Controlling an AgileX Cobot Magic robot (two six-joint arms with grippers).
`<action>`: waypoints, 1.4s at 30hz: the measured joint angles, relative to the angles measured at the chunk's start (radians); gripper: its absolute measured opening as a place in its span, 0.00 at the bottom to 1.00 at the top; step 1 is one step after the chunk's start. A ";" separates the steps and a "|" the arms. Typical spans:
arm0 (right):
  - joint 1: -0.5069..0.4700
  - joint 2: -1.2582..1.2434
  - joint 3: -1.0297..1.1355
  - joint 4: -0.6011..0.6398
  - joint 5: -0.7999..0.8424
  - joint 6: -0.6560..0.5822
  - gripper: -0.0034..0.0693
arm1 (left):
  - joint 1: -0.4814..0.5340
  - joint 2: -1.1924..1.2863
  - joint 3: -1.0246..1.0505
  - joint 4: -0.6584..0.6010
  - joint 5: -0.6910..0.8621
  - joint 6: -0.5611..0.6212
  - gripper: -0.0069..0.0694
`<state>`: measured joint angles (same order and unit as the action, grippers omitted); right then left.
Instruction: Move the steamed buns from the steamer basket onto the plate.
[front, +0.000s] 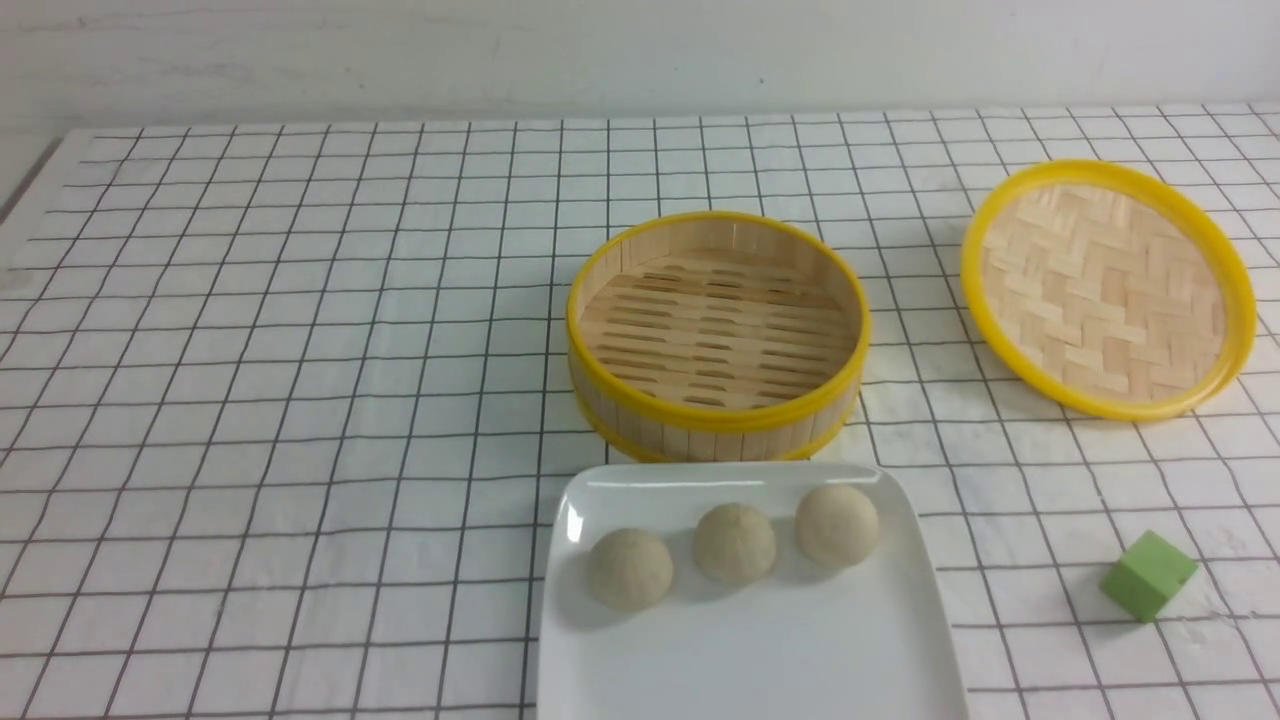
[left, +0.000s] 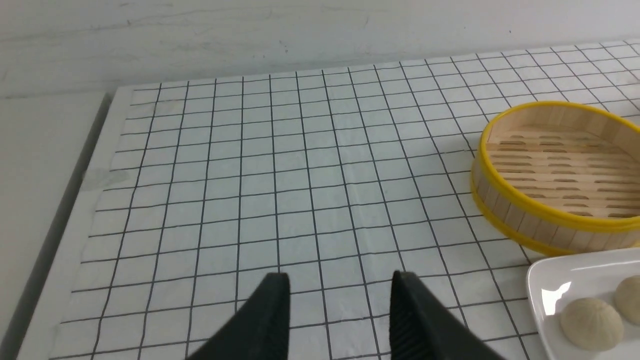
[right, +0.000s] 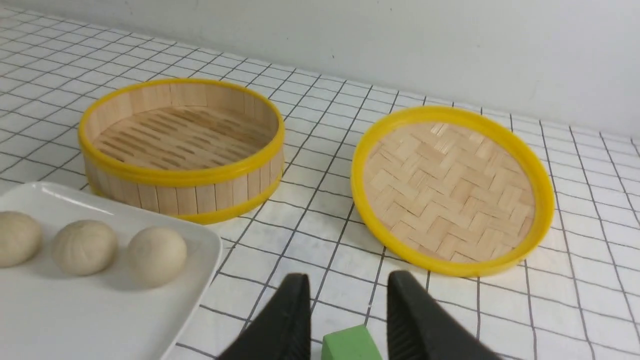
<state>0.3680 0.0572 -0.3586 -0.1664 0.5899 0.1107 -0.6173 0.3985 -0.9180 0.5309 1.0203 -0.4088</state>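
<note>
As three steamed buns (front: 735, 543) are seated on the plate (front: 760, 660), at six o'clock from the empty steamer basket (front: 716, 330), transfer is judged complete. Left fingers (left: 270, 320) and right fingers (right: 290, 320) are spread, empty. The steamed buns could be rolled off if the plate is struck.

cloth (front: 300, 400): white, thin dark grid lines. basket (front: 717, 335): pale bamboo slats, slotted floor, yellow rim bands. lid (front: 1105, 290), beyond right pincer (right: 348, 277): tan herringbone weave, yellow rim. plate (front: 750, 650), left of right pincer: glossy white. buns (front: 735, 543): matte off-white, slightly beige, faint radial creases. cube (right: 350, 345), right at right pincer: flat green. both pincers black; left pincer (left: 341, 276) sits over plain grid cloth. wall (front: 600, 50): off-white.
</note>
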 joint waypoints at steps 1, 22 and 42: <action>0.000 0.000 0.000 0.000 0.001 0.005 0.38 | 0.000 0.000 0.001 0.000 -0.003 0.000 0.49; 0.000 0.000 0.003 0.000 0.096 0.056 0.38 | 0.000 0.000 0.009 0.001 -0.134 -0.035 0.49; 0.000 -0.003 0.364 -0.040 -0.117 0.046 0.38 | 0.000 0.000 0.009 -0.014 -0.187 -0.055 0.44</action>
<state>0.3680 0.0543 0.0057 -0.2064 0.4730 0.1564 -0.6173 0.3985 -0.9089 0.5166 0.8335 -0.4634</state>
